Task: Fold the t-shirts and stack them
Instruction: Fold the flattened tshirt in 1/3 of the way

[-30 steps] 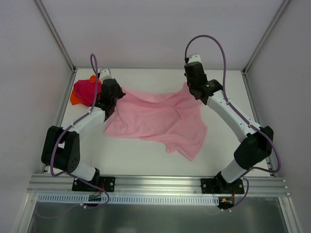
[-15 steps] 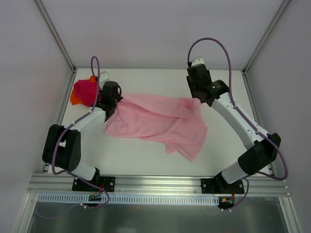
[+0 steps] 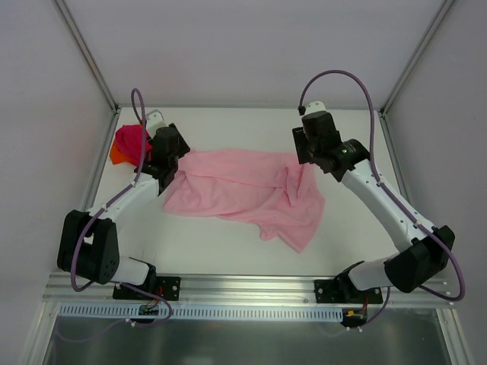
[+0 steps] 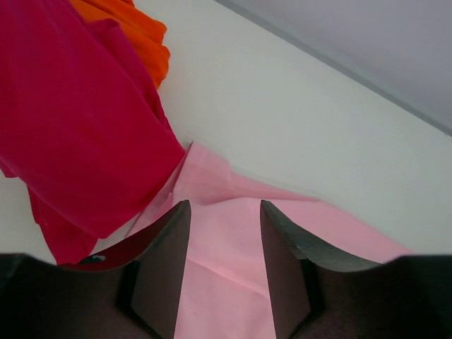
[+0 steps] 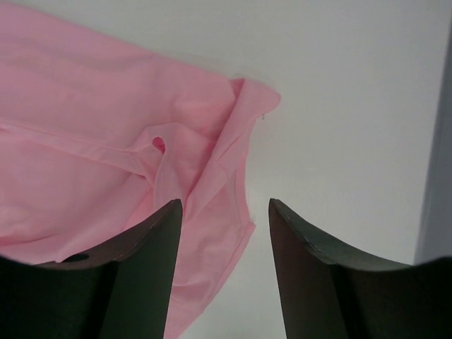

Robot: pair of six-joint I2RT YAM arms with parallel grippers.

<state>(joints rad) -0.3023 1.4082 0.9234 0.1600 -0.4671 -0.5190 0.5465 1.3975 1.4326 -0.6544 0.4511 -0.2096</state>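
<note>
Left tool: your left tool (image 4: 224, 212) is spread, with its two dark fingers (image 4: 166, 261) set apart and nothing pinched between them. Light pink cloth shows through the gap from below.
Left tool position: it hangs over the far left end of the light pink t-shirt (image 3: 243, 194), just beside the bunched shirts in the corner.
Right tool: your right tool (image 5: 224, 208) is also spread. Its fingers (image 5: 304, 261) stand wide apart and hold nothing.
Right tool position: it sits above the far right corner of the light pink t-shirt. From the right wrist view you see cloth under one finger and bare white surface under the other.
Light pink t-shirt: it lies on the worktop (image 3: 228, 251) between the two arms, stretched from left to right and rumpled. A fold runs along its far edge, its far right corner is gathered into creases, and one flap trails toward the near right.
Magenta t-shirt: the magenta t-shirt (image 3: 131, 138) is bunched in the far left corner of the worktop. In the left wrist view its edge meets the tip of the light pink cloth.
Orange t-shirt: the orange t-shirt (image 3: 116, 156) is crumpled against the magenta one, showing past its left and far sides.
Worktop: it is white and carries all three shirts.
</note>
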